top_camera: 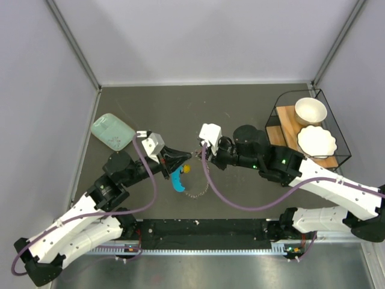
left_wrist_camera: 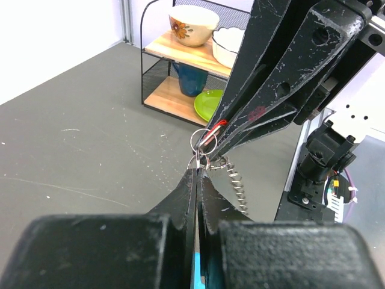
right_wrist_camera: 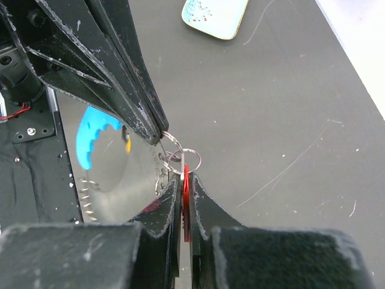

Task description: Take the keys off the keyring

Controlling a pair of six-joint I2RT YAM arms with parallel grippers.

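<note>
Right wrist view: pinching red-headed metal key [right_wrist_camera: 186, 198] in right gripper [right_wrist_camera: 185, 179], clamping bright blue scalloped keyring [right_wrist_camera: 93, 135] by its steel rings [right_wrist_camera: 171, 138] in left gripper [right_wrist_camera: 157, 129], aloft, below and left of mint-green flat box [right_wrist_camera: 215, 17] in view; likely mid-separation, next winding key off coil.

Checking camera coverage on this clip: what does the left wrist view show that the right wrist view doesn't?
Only the left wrist view: the wire shelf with two bowls, a blue mug and a green plate, plus the right arm's base. Only the right wrist view: the mint-green box and the blue piece's scalloped edge. Both: the ring cluster between the left tool, shut on it, and the right tool, pinching the red key; also the hanging coil and dark table.
</note>
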